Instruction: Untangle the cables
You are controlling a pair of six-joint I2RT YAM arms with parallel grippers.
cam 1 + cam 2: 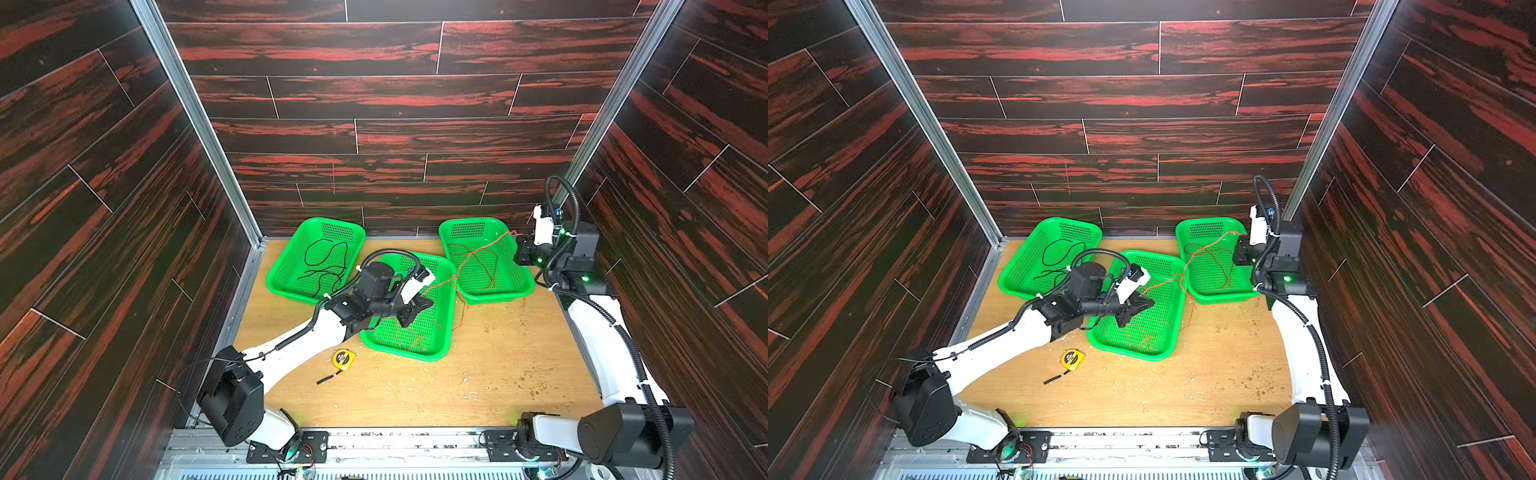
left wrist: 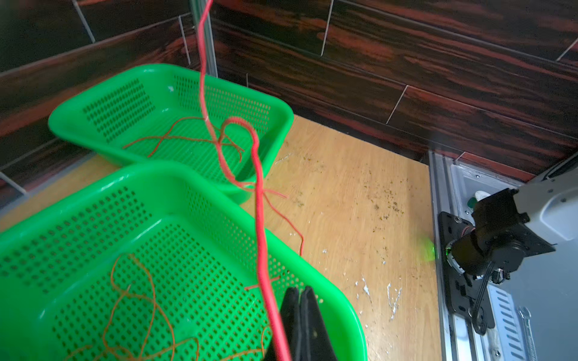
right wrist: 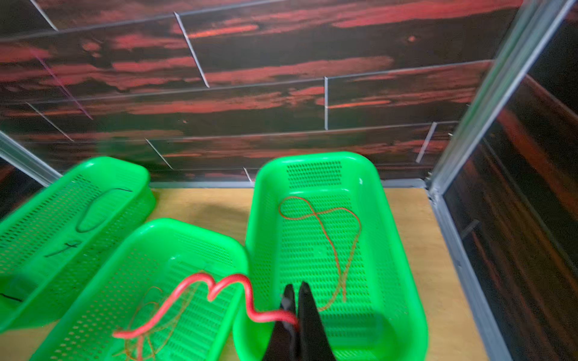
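left jaws: together. The left gripper (image 1: 424,301) hangs over the mid basket (image 1: 407,355), tips pointing right. The red cable (image 2: 259,218) runs in alongside one finger. The pinch point is at the wrist view's edge, so it reads as clamped but isn't certain.
right jaws: together and clamped on the red cable. The right gripper (image 1: 519,245) is at the right rim of the right basket (image 1: 498,297), tips pointing left.
span: the red cable runs through the air from jaw to jaw. Its axis goes near-left to far-right and crosses where those two baskets meet.
slack: not taut. A loop and kinks sit mid-span, over the right basket's near-left corner.
under span: the orange cable (image 2: 152,292) lies in the mid basket below the left gripper. Can't tell if it crosses the red.
strand: a thin reddish strand (image 3: 336,253) lies in the right basket. Can't tell whether it's the same cable.
black cable: the black cable (image 1: 345,259) lies alone in the left basket (image 1: 291,291), well apart from both grippers.
next (judgement): any pull goes along the span axis. The left arm has room toward near-left. The right arm is already close to the far-right corner.
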